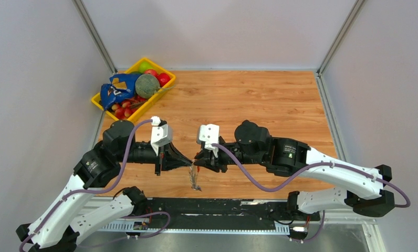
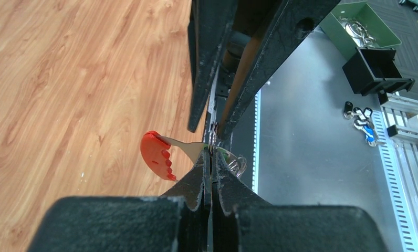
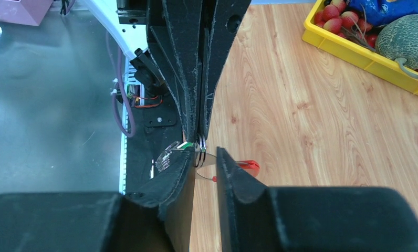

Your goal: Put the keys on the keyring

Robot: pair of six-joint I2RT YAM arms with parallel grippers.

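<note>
My two grippers meet tip to tip above the table's near edge. The left gripper [image 1: 187, 164] [image 2: 211, 155] is shut on the keyring's silver split ring [image 2: 214, 137]. A red curved piece [image 2: 156, 154] on a silvery plate sticks out to its left, and a silver coil [image 2: 239, 166] shows to its right. A green cap [image 2: 225, 153] peeks out at the fingertips. The right gripper [image 1: 198, 164] [image 3: 205, 155] stands a narrow gap open around the ring [image 3: 200, 147] and plate, with the red piece [image 3: 249, 167] beyond. The bunch [image 1: 195, 181] hangs below both. A blue key shows only past the table edge.
A yellow basket [image 1: 98, 100] with a melon [image 1: 147, 85], a blue bag [image 1: 115, 90] and small red fruit stands at the back left. Past the table edge lie a black rail [image 1: 222, 206], a green tray [image 2: 365, 24] and another small key bunch [image 2: 362, 124].
</note>
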